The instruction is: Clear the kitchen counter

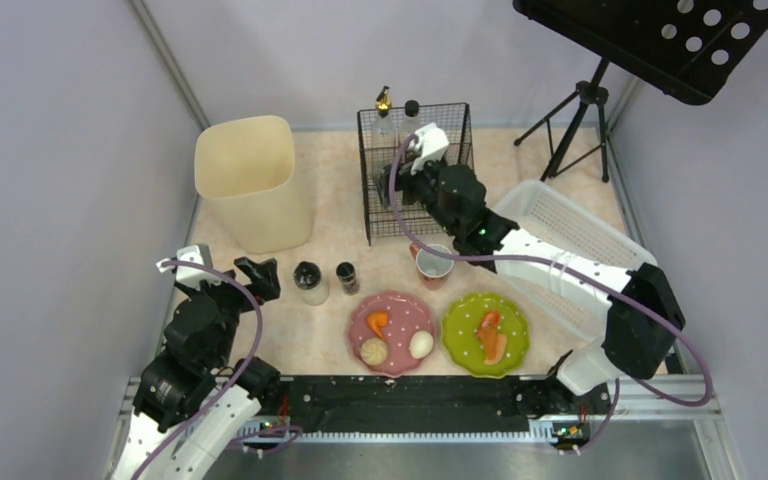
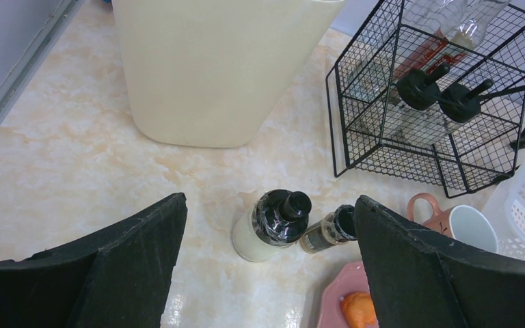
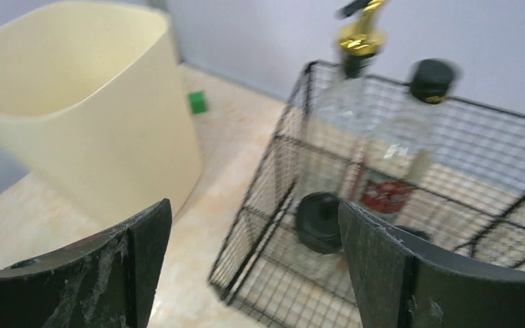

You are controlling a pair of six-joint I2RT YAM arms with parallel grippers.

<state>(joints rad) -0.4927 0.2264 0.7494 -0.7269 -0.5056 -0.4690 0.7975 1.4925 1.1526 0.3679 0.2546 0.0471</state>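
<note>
The kitchen counter (image 1: 340, 235) is beige-pink marbled stone. On it stand a white bottle with a black cap (image 1: 310, 282), a small dark bottle (image 1: 347, 277), a pink mug (image 1: 433, 265), a pink plate (image 1: 405, 305) and a green plate (image 1: 465, 350), both with food. My left gripper (image 1: 225, 272) is open and empty, left of the two bottles. In the left wrist view the white bottle (image 2: 266, 229) and the dark bottle (image 2: 325, 234) lie between its open fingers (image 2: 270, 198). My right gripper (image 1: 400, 188) is open and empty at the black wire basket (image 1: 415, 215), also in the right wrist view (image 3: 254, 203).
A tall cream bin (image 1: 250, 180) stands at the back left. The wire basket (image 3: 383, 205) holds several bottles. A white plastic basket (image 1: 570, 245) sits at the right. A black stand's tripod (image 1: 575, 125) is at the back right. Grey walls enclose the counter.
</note>
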